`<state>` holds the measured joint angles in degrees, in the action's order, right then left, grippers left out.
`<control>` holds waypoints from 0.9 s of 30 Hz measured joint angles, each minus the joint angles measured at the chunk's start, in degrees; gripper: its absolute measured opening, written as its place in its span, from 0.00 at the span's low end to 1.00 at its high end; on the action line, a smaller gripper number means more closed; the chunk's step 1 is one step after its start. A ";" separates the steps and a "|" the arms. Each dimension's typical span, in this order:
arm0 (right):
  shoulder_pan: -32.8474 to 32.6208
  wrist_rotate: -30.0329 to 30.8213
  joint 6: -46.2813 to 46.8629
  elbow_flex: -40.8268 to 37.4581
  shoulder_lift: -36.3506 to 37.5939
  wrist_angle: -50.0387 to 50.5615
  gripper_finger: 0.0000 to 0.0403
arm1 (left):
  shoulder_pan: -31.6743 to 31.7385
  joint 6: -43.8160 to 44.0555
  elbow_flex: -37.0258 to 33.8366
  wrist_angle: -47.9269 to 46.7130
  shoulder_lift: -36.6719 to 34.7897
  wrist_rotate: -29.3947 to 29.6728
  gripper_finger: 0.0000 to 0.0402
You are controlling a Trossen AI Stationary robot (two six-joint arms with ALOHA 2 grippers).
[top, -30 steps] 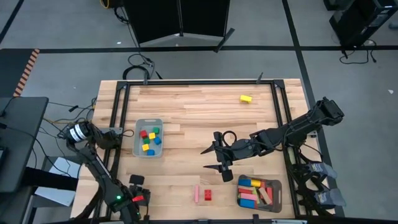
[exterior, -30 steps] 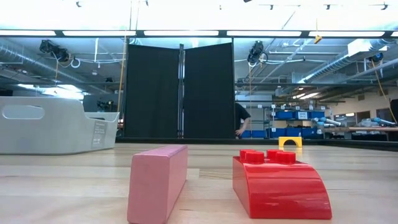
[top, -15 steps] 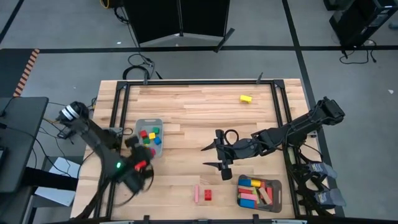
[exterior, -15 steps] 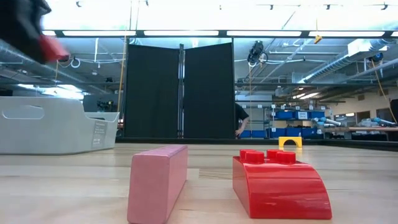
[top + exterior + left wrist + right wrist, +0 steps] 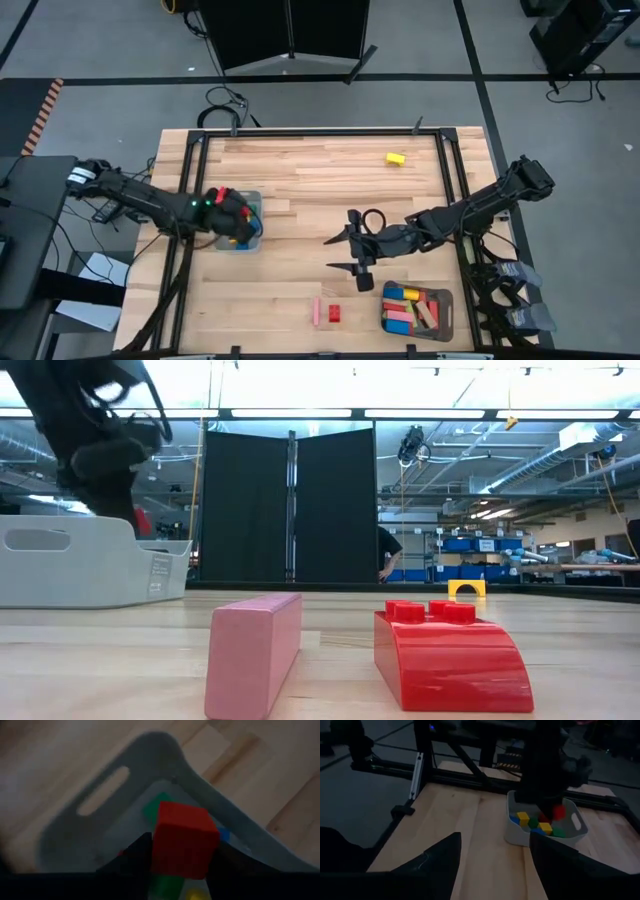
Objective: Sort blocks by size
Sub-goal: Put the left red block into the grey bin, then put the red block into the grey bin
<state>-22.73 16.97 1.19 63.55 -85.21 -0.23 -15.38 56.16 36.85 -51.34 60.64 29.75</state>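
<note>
Left gripper (image 5: 175, 865): reaches in over the left tray (image 5: 222, 243), clamped on a red cube (image 5: 184, 840)
Right gripper (image 5: 345, 254): hovers mid-table, fingers spread, holding nothing

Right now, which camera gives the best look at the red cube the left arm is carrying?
The left wrist view: the red cube fills it, pinched in the left hand above the grey tray. The right wrist view shows it distant, the low view a sliver, the high view hides most of it.
</note>
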 joint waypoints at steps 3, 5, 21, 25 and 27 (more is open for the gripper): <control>-0.36 0.04 0.32 0.00 0.04 -0.19 0.61 | 2.32 -2.60 -2.71 5.77 -1.66 -1.17 0.49; -0.49 0.04 1.01 0.00 0.04 -0.13 0.61 | 2.67 -3.61 -2.81 6.69 -1.79 -0.63 0.57; -2.85 -10.55 15.82 0.44 -11.67 2.05 0.64 | -3.87 -21.03 -1.56 35.19 -0.82 5.37 0.72; -5.96 -10.45 19.42 4.76 -16.16 5.79 0.68 | -7.16 -25.95 -1.55 44.19 0.98 5.24 0.69; -7.54 -8.87 20.80 7.96 -18.37 8.48 0.70 | -8.78 -25.89 -1.65 45.41 1.74 5.70 0.68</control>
<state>-30.27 8.10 22.00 71.51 -103.58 8.25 -24.16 30.27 35.20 -5.93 62.38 35.45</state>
